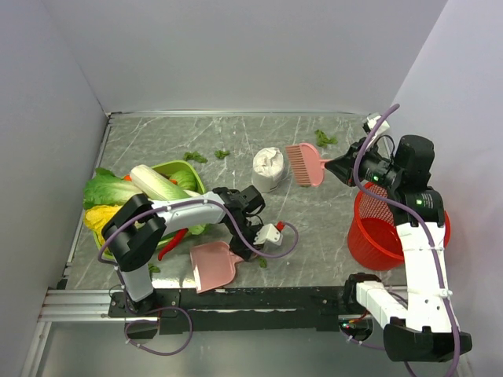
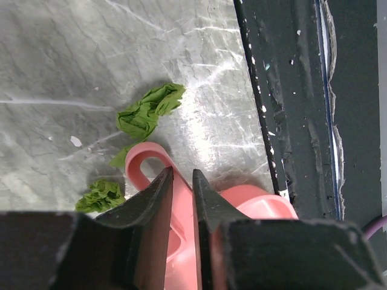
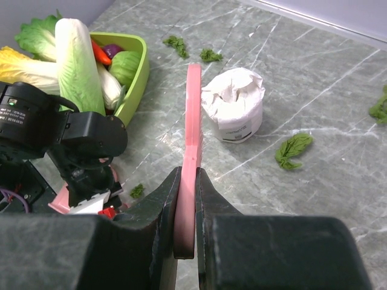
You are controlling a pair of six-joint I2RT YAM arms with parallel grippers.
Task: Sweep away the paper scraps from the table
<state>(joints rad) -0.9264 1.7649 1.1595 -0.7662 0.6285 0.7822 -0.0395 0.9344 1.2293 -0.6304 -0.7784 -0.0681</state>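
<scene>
Left claw point(image 2: 183, 178) narrow, pinched on the handle of the dustpan point(image 1: 212, 267). The pan sits at the near edge of the surface point(image 1: 314, 228), and its mouth seems to face away from the middle. Right claw point(image 3: 187, 176) is also narrow, clamped on the handle of the brush point(image 1: 306, 162), whose head is just beside the white lump point(image 1: 269, 169). The bristles are raised well off the surface. Scraps point(image 1: 195, 157) are scattered: two at the far middle past the tray point(image 1: 189, 169), a cluster at the far right, one near the lump, and two just beside the pan's handle end. None visible in the pan. Judgement: the step in hand is bringing brush and pan together on one group. The nearest scraps lie at the handle end, not the mouth, so the pan likely needs turning first. Its lip should press flat, since thin bits would slide under a tilted edge. Set the bristles down lightly behind a scrap and use short, slow strokes toward the lip; the crinkled bits look light and may flick away. Route the brush around the lump to avoid knocking it.
</scene>
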